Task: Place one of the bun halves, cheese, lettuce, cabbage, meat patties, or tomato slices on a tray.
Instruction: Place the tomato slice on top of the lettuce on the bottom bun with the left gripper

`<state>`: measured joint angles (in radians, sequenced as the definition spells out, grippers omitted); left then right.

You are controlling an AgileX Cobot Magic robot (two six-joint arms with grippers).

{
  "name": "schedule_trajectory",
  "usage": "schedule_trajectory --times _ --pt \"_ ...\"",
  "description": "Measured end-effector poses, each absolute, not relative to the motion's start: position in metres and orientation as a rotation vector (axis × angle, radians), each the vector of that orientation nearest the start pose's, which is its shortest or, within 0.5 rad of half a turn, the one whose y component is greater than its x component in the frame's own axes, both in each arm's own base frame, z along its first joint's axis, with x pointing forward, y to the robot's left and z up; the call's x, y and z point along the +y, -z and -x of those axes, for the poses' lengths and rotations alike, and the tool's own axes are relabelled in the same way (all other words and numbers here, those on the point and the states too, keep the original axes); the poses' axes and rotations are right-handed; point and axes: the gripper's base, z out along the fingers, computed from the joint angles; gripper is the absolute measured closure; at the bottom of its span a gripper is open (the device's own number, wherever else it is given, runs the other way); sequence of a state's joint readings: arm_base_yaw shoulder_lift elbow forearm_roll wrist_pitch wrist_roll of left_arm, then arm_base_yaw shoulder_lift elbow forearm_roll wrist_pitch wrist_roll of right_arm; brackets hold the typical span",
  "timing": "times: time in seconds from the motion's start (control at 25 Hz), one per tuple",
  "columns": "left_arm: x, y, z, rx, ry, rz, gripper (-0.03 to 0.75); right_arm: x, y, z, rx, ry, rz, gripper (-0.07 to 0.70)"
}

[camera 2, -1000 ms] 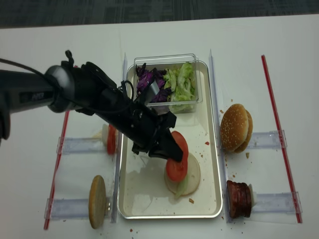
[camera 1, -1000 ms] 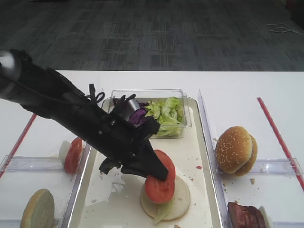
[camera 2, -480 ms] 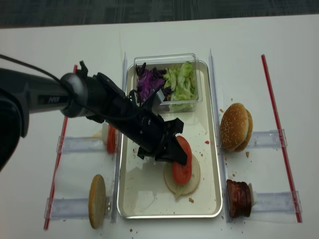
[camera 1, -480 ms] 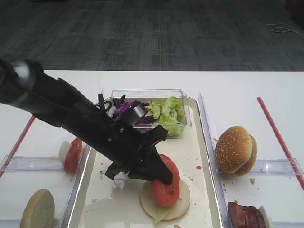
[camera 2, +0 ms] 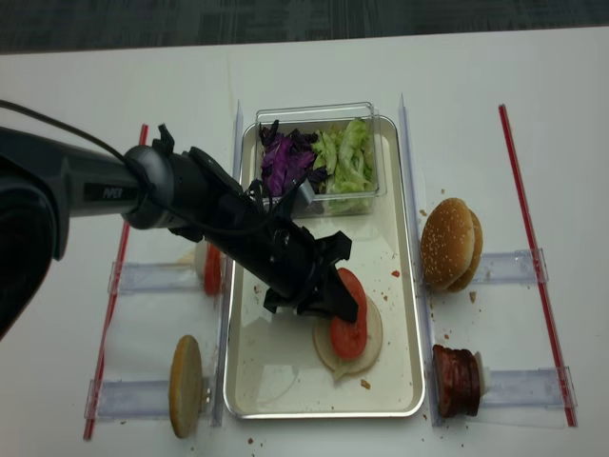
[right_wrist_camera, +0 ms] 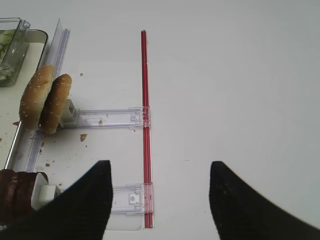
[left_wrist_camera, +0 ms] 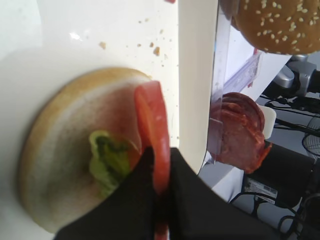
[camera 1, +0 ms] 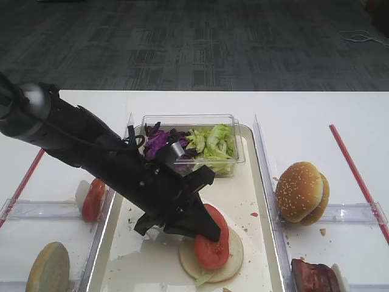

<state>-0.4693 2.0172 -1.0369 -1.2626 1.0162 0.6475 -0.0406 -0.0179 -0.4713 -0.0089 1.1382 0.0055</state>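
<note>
My left gripper (camera 1: pixel 208 229) (camera 2: pixel 343 307) (left_wrist_camera: pixel 161 161) is shut on a red tomato slice (camera 1: pixel 213 242) (camera 2: pixel 349 321) (left_wrist_camera: pixel 151 131), gripping it by its edge. The slice leans low over a flat pale bun half (camera 1: pixel 234 258) (camera 2: pixel 328 358) (left_wrist_camera: pixel 65 150) lying on the silvery tray (camera 1: pixel 243 188) (camera 2: pixel 285 390). A small lettuce piece (left_wrist_camera: pixel 107 160) rests on that bun beside the slice. I cannot tell whether the slice touches the bun. My right gripper (right_wrist_camera: pixel 160 167) hangs open over the white table, holding nothing.
A clear tub at the tray's far end holds purple cabbage (camera 1: pixel 159 141) (camera 2: pixel 283 162) and lettuce (camera 1: pixel 213 143) (camera 2: pixel 347 162). Sesame buns (camera 1: pixel 302 191) (right_wrist_camera: pixel 45 97) and meat patties (camera 1: pixel 313 277) (left_wrist_camera: pixel 237 132) stand right of the tray. Another tomato slice (camera 1: pixel 93 198) and a bun half (camera 1: pixel 50 267) stand left.
My left gripper has carried the tomato slice down and a little right, and the slice now sits lower over the flat bun half. The right gripper's earlier position is not shown.
</note>
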Motion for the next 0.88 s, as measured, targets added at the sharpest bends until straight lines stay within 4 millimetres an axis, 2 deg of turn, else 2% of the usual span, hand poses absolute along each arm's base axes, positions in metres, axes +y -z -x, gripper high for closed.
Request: schedule_trajectory --times 0.16,0.44,0.88 --pt "-0.2208 -0.1275 -0.2724 2.967 1.517 -0.272 0.677 -0.0004 -0.2631 0.0078 2.132 0.031 -0.05 0.165" --pt "-0.2207 -0.1274 -0.2723 2.985 1.518 -0.233 0.603 -0.0004 -0.2631 0.0078 2.132 0.031 -0.05 0.165" --pt "-0.2206 -0.1271 -0.2722 3.009 1.516 -0.183 0.596 -0.0004 -0.2631 0.0078 2.132 0.031 -0.05 0.165"
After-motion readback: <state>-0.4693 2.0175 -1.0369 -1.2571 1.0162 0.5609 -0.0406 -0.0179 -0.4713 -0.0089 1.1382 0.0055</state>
